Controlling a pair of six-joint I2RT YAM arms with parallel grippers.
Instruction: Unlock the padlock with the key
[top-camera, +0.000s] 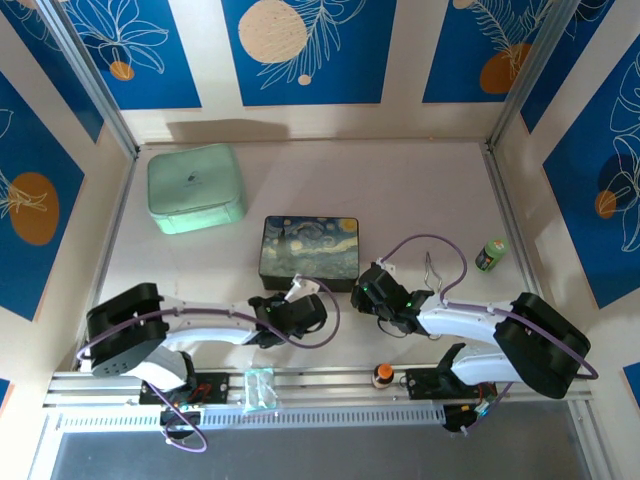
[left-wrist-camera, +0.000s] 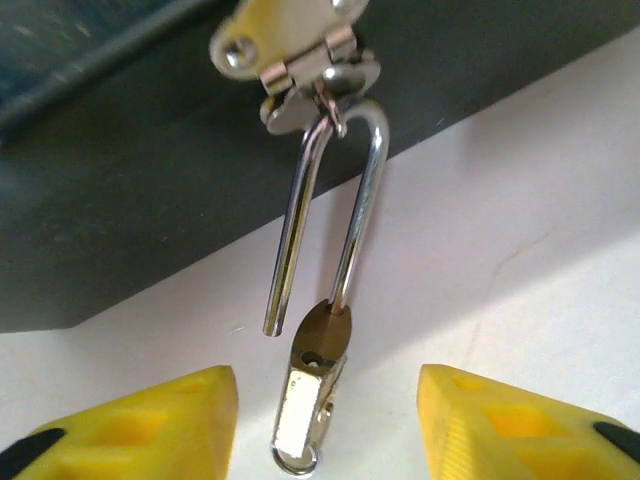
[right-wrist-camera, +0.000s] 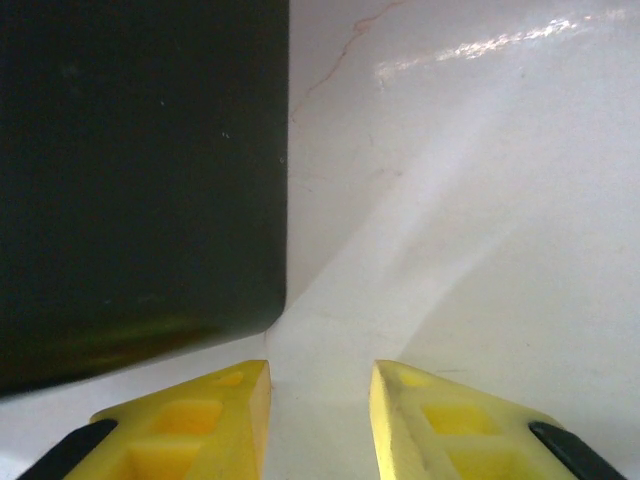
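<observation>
The white tabletop (top-camera: 420, 190) carries everything. Largest on it is a mint-green, rounded zip case (top-camera: 195, 188), well beyond the left gripper (top-camera: 303, 297) and off to its left. Next is the flat rectangular box painted with a starry night sky (top-camera: 310, 248). It lies just ahead of both grippers, with its near edge close to the left gripper's fingertips and its near right corner beside the right gripper (top-camera: 366, 290).

In the right wrist view that gripper's yellow fingers (right-wrist-camera: 200, 410) stand a little apart over bare table, nothing between them. The box's dark side wall rises just ahead and to their left.

A small green bottle (top-camera: 491, 254) stands well off to the right gripper's right. A tiny orange-capped bottle (top-camera: 382, 375) sits behind it, near the arm bases.

Smallest is the tiny brass-gold padlock with a thin silver shackle (left-wrist-camera: 312, 395). It hangs from the box's brass clasp (left-wrist-camera: 290, 40) just ahead of the left gripper. One shackle leg is out of the body — its free end hangs in the air. The body lies in the gap between the left gripper's spread yellow fingers (left-wrist-camera: 150, 425), touching neither. A small silver loop (left-wrist-camera: 295, 460) juts from the body's near end — whether that is the key cannot be told.
</observation>
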